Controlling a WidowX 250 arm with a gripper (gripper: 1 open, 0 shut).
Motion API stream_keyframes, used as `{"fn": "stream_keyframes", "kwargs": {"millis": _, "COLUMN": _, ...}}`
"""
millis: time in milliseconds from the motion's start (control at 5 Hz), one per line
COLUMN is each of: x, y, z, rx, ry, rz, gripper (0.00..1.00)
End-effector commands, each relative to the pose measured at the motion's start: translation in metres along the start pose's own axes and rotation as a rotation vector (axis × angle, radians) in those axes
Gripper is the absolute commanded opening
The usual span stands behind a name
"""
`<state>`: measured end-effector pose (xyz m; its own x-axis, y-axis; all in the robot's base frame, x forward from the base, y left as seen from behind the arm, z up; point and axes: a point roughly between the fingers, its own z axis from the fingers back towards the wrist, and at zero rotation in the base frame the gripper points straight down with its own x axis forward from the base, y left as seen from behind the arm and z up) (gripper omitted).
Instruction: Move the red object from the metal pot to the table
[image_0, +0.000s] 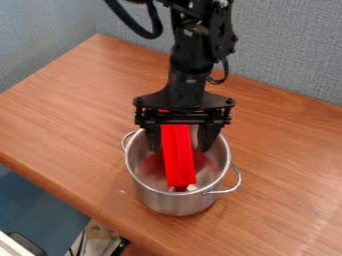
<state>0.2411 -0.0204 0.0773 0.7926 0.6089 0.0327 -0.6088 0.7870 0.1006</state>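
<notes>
Reddish-brown wood makes up the table (80, 95), whose rounded near edge runs from about nine o'clock down toward six o'clock in the camera view. A second edge slants from eleven o'clock toward three o'clock along the far side. Bare tabletop lies broad and open at nine to ten o'clock of the metal pot (181, 180), and another free stretch lies at two to three o'clock of it. At five to seven o'clock the pot stands close to the near edge, with little wood left there.

Inside the pot stands the red object (179, 155), a long bright block leaning slightly, its lower end down near the pot's floor at six o'clock and its upper end rising past the rim at twelve o'clock. One loop handle shows at the pot's four o'clock side, another at its ten o'clock side.

Directly above, the gripper (182, 122) points down, its black jaws spread wide with one on either side of the block's upper end. They straddle it without closing on it, and the claw holds nothing.
</notes>
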Motion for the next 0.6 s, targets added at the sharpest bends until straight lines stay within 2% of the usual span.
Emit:
{"fn": "stream_keyframes", "kwargs": {"millis": 0, "x": 0.004, "y": 0.0039, "z": 0.0026, "rx": 0.003, "ry": -0.007, "rz": 0.027, "gripper": 1.0}}
{"fn": "stream_keyframes", "kwargs": {"millis": 400, "x": 0.0046, "y": 0.0055, "z": 0.0039, "rx": 0.007, "ry": 0.0, "rz": 0.041, "gripper": 1.0}}
